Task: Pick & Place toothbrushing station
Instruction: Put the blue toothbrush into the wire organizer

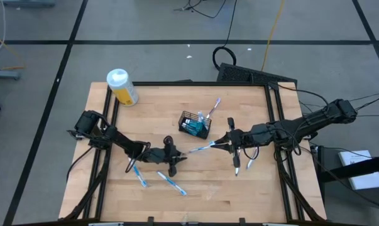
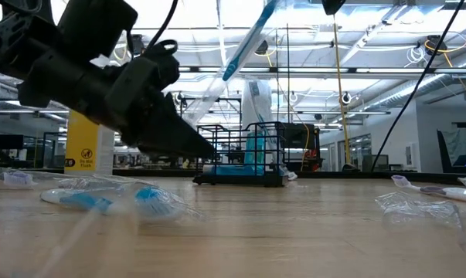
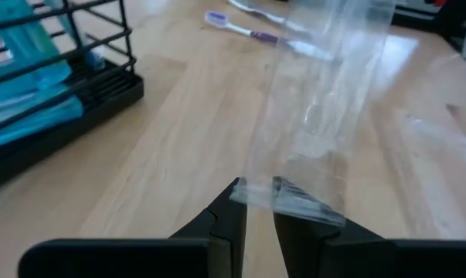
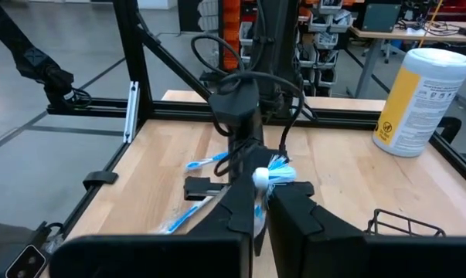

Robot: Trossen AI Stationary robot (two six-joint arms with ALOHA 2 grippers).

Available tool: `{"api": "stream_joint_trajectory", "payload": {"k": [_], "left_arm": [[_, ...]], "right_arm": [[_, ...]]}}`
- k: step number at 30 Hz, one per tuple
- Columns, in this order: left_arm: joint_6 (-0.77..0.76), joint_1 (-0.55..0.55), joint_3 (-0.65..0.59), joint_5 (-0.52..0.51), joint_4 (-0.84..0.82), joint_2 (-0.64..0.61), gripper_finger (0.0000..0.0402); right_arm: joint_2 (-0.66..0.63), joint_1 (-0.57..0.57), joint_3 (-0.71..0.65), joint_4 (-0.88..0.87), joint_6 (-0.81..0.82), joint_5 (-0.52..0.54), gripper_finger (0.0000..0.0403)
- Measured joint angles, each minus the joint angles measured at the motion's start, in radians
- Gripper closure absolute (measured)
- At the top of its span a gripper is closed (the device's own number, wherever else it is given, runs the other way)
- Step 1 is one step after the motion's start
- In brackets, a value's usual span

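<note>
Basket [image 1: 194, 124] is sitting just up-desk and left of the right gripper [image 1: 225, 143], whose jaws are clamping a toothbrush [image 1: 202, 149] pointing leftward (left gripper [image 1: 175, 158], part open at clear wrapper [image 3: 325, 100], is lying similarly near).

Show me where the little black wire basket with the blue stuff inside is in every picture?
High view: the small black wire-mesh basket sits mid-table, toward the far edge.
Low view: centre, far back on the tabletop.
Left wrist view: upper left, cut by the picture's edge.
Right wrist view: only a bit of wire rim, bottom right corner.
Shared landmark: the yellow bottle with white cap, seen in the high, low and right wrist views.
</note>
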Motion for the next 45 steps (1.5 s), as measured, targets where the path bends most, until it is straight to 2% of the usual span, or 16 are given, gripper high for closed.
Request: {"api": "stream_joint_trajectory", "payload": {"k": [26,38,42,45], "left_arm": [[0.105,0.000,0.134,0.079,-0.025,0.000,0.0335],[0.114,0.000,0.145,0.089,-0.019,0.002,0.0335],[0.129,-0.001,0.174,0.126,-0.023,0.003,0.0335],[0.146,-0.001,0.206,0.142,-0.051,0.003,0.0335]], "right_arm": [[0.058,-0.005,0.000,0.029,0.000,-0.053,0.0395],[0.075,-0.006,0.001,0.047,0.002,-0.056,0.0395],[0.073,-0.022,0.002,0.064,0.007,-0.126,0.0395],[0.073,-0.025,0.003,0.072,0.007,-0.115,0.0395]]}}
